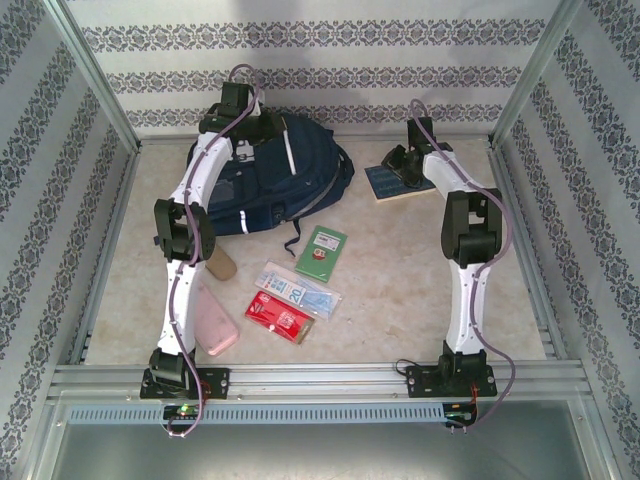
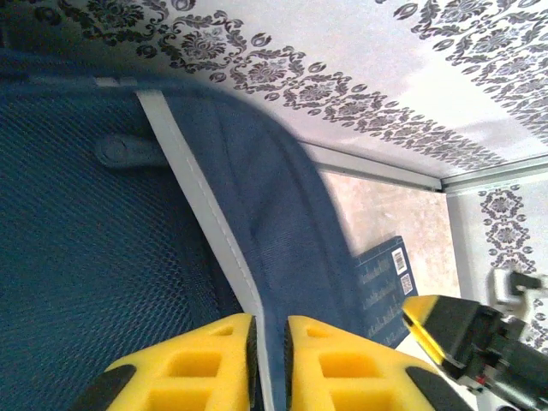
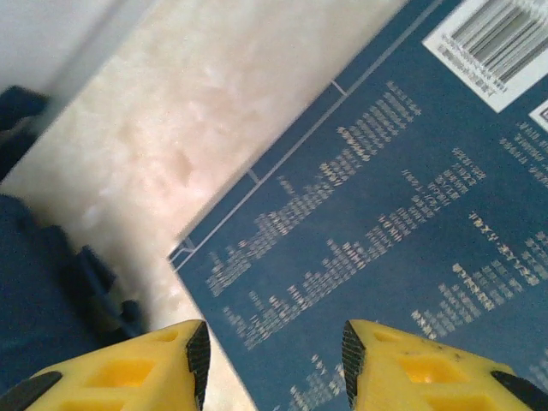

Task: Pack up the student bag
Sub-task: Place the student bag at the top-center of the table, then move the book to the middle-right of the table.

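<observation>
While the left gripper [image 2: 270,342] pinches the bag [image 2: 86,214] edge between its jaws, the right gripper [image 3: 274,336] stands unclenched, jaws straddling a book [image 3: 385,214].

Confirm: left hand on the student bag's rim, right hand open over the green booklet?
No: the right hand is open over the blue book, not the green booklet, which lies mid-table; the right wrist view shows it. The left hand is on the rim of the student bag.
</observation>
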